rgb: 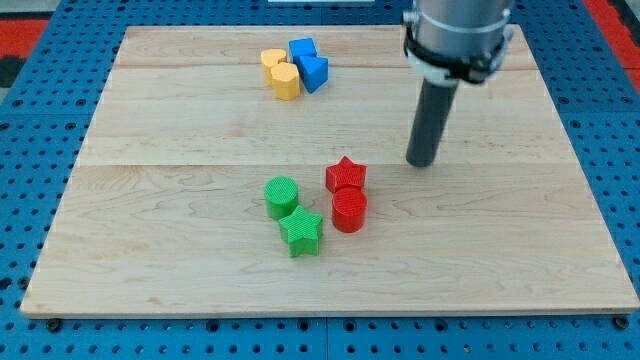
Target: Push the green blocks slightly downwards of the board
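A green cylinder [282, 196] and a green star [301, 233] sit touching, left of the board's middle toward the view's bottom. My tip [421, 162] rests on the board well to the view's right of them and a little higher, apart from every block. The nearest blocks to it are a red star [346, 175] and a red cylinder [349, 211], which stand between the tip and the green blocks.
Two yellow blocks [281, 74] and two blue blocks [309, 63] cluster near the view's top of the wooden board [150, 250]. Blue pegboard [40, 180] surrounds the board.
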`<state>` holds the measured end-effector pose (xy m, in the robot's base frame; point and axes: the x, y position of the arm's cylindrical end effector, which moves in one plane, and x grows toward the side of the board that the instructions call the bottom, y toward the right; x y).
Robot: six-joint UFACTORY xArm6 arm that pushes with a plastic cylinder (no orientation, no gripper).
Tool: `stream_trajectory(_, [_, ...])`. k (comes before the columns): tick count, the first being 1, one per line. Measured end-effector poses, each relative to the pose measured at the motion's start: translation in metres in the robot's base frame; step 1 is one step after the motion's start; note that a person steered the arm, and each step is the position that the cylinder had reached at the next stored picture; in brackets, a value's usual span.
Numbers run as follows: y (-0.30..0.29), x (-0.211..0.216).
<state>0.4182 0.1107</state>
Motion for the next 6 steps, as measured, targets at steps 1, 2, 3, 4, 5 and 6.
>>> stream_trajectory(1, [0.0,-0.006])
stream_trajectory(2, [-0.06,0.005])
stream_trajectory(3, [-0.159,0.005])
stream_trajectory(4, [-0.149,0.064])
stream_trajectory(5, [-0.137,0.059])
stream_trajectory(6, [-0.194,0.064])
